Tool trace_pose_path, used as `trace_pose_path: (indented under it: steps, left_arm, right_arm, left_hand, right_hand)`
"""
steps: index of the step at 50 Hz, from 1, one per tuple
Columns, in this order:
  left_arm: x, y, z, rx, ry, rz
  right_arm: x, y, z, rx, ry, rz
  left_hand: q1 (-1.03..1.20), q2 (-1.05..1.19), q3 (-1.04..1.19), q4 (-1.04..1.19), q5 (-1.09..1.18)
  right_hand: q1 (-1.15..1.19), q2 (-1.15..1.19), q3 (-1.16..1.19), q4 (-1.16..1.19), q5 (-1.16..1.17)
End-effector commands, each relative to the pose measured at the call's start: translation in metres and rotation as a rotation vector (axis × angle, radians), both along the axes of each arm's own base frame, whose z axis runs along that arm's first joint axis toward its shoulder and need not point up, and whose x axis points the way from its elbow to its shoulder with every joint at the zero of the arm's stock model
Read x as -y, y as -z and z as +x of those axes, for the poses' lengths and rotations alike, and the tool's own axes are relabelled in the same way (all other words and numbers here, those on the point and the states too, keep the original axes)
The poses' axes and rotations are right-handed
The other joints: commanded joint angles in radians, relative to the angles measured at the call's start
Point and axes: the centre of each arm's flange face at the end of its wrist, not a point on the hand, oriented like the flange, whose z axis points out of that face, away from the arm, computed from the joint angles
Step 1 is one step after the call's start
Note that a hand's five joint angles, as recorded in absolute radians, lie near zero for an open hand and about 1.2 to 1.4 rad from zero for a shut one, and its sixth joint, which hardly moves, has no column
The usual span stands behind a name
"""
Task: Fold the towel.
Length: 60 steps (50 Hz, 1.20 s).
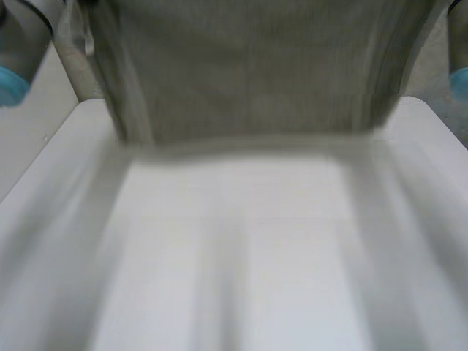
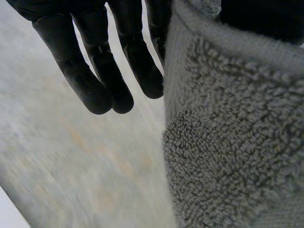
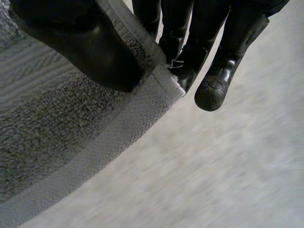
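hanging towel (image 1: 248, 73) is pinched by left hand (image 2: 95, 80) and right hand (image 3: 95, 52).

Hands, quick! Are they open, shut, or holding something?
Left hand: shut on the towel, at its edge.
Right hand: shut on the towel, at a corner.

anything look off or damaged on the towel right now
Nothing serious. The towel hangs over the table, pinched by the left hand at its hem and by the right hand at a corner. The only oddity is a few short loose threads at that corner, by the right hand's fingers.
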Motion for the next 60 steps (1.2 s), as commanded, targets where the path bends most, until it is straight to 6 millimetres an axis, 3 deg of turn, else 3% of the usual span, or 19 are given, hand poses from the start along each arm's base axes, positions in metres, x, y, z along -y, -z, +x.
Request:
trace_pose_path:
  steps: [1, 2, 3, 4, 5, 6, 7, 8, 10, 11, 13, 21, 27, 37, 43, 46, 51, 56, 60]
  left_arm:
    - [-0.003, 0.011, 0.007, -0.142, 0.065, 0.144]
    - [-0.001, 0.032, 0.008, -0.122, 0.058, 0.222]
    - [-0.001, 0.032, 0.008, -0.122, 0.058, 0.223]
    - [0.000, 0.052, 0.010, -0.104, 0.051, 0.294]
    - [0.000, 0.052, 0.010, -0.104, 0.051, 0.294]
    - [0.000, 0.073, 0.013, -0.085, 0.044, 0.369]
    - [-0.001, 0.096, 0.018, -0.066, 0.038, 0.443]
    - [-0.001, 0.097, 0.018, -0.066, 0.038, 0.443]
    - [-0.008, 0.142, 0.023, -0.023, 0.048, 0.562]
    - [-0.008, 0.143, 0.023, -0.022, 0.048, 0.563]
    - [-0.023, 0.188, 0.023, 0.036, 0.067, 0.639]
    - [-0.067, 0.255, 0.040, 0.209, 0.051, 0.668]
    - [-0.095, 0.258, 0.046, 0.277, 0.052, 0.662]
    - [-0.140, 0.186, 0.072, 0.232, 0.012, 0.471]
    - [-0.145, 0.170, 0.073, 0.227, 0.037, 0.419]
    - [-0.141, 0.169, 0.072, 0.223, 0.046, 0.412]
    - [-0.112, 0.200, 0.065, 0.238, 0.057, 0.502]
    - [-0.063, 0.229, 0.039, 0.263, 0.090, 0.560]
    - [-0.036, 0.242, 0.032, 0.268, 0.064, 0.576]
  right_arm:
    - [-0.016, 0.026, -0.001, -0.060, -0.049, 0.095]
    - [-0.015, 0.046, -0.001, -0.084, -0.057, 0.164]
    - [-0.015, 0.046, -0.001, -0.084, -0.057, 0.165]
    - [-0.016, 0.066, -0.002, -0.107, -0.065, 0.238]
    - [-0.018, 0.086, -0.002, -0.130, -0.079, 0.312]
    - [-0.019, 0.086, -0.002, -0.131, -0.079, 0.313]
    - [-0.021, 0.105, -0.001, -0.150, -0.094, 0.374]
    - [-0.021, 0.105, -0.001, -0.150, -0.094, 0.374]
    - [-0.029, 0.145, -0.001, -0.185, -0.125, 0.497]
    - [-0.029, 0.145, -0.001, -0.185, -0.125, 0.498]
    - [-0.039, 0.183, -0.004, -0.214, -0.153, 0.608]
    - [-0.066, 0.241, -0.026, -0.248, -0.193, 0.816]
    - [-0.087, 0.220, -0.037, -0.238, -0.177, 0.798]
    - [-0.144, 0.155, -0.063, -0.219, -0.138, 0.776]
    - [-0.152, 0.142, -0.059, -0.230, -0.200, 0.789]
    - [-0.145, 0.142, -0.057, -0.230, -0.220, 0.793]
    - [-0.110, 0.171, -0.049, -0.238, -0.232, 0.880]
    - [-0.054, 0.203, -0.037, -0.245, -0.191, 0.924]
    - [-0.027, 0.217, -0.029, -0.244, -0.149, 0.923]
  left_hand:
    - [-0.034, -0.124, -0.147, -0.125, -0.247]
    - [-0.034, -0.124, -0.147, -0.125, -0.247]
    - [-0.034, -0.124, -0.147, -0.125, -0.247]
    - [-0.034, -0.124, -0.147, -0.125, -0.247]
    - [-0.034, -0.124, -0.147, -0.125, -0.247]
    - [-0.034, -0.124, -0.147, -0.125, -0.247]
    - [-0.034, -0.124, -0.147, -0.125, -0.247]
    - [-0.034, -0.124, -0.147, -0.125, -0.247]
    - [-0.034, -0.124, -0.147, -0.125, -0.247]
    - [-0.034, -0.124, -0.147, -0.125, -0.247]
    - [-0.034, -0.124, -0.147, -0.125, -0.247]
    - [-0.034, -0.124, -0.147, -0.125, -0.247]
    - [-0.034, -0.124, -0.147, -0.125, -0.247]
    - [-0.034, -0.124, -0.147, -0.125, -0.247]
    - [-0.034, -0.124, -0.147, -0.125, -0.247]
    - [-0.034, -0.124, -0.147, -0.125, -0.247]
    - [-0.034, -0.124, -0.147, -0.125, -0.247]
    - [-0.034, -0.124, -0.147, -0.125, -0.247]
    - [-0.034, -0.124, -0.147, -0.125, -0.247]
  right_hand:
    - [0.079, 0.079, 0.068, 0.054, 0.039]
    - [0.079, 0.079, 0.068, 0.054, 0.039]
    - [0.079, 0.079, 0.068, 0.054, 0.039]
    - [0.079, 0.079, 0.068, 0.054, 0.039]
    - [0.079, 0.079, 0.068, 0.054, 0.039]
    - [0.079, 0.079, 0.068, 0.054, 0.039]
    - [0.079, 0.079, 0.068, 0.054, 0.039]
    - [0.079, 0.079, 0.068, 0.054, 0.039]
    - [0.079, 0.079, 0.068, 0.054, 0.039]
    - [0.079, 0.079, 0.068, 0.054, 0.039]
    - [0.079, 0.079, 0.068, 0.054, 0.039]
    - [0.079, 0.079, 0.068, 0.054, 0.039]
    - [0.079, 0.079, 0.068, 0.054, 0.039]
    - [0.079, 0.079, 0.068, 0.054, 0.039]
    - [0.079, 0.079, 0.068, 0.054, 0.039]
    - [0.079, 0.079, 0.068, 0.054, 0.039]
    - [0.079, 0.079, 0.068, 0.054, 0.039]
    - [0.079, 0.079, 0.068, 0.054, 0.039]
    - [0.079, 0.079, 0.068, 0.054, 0.039]
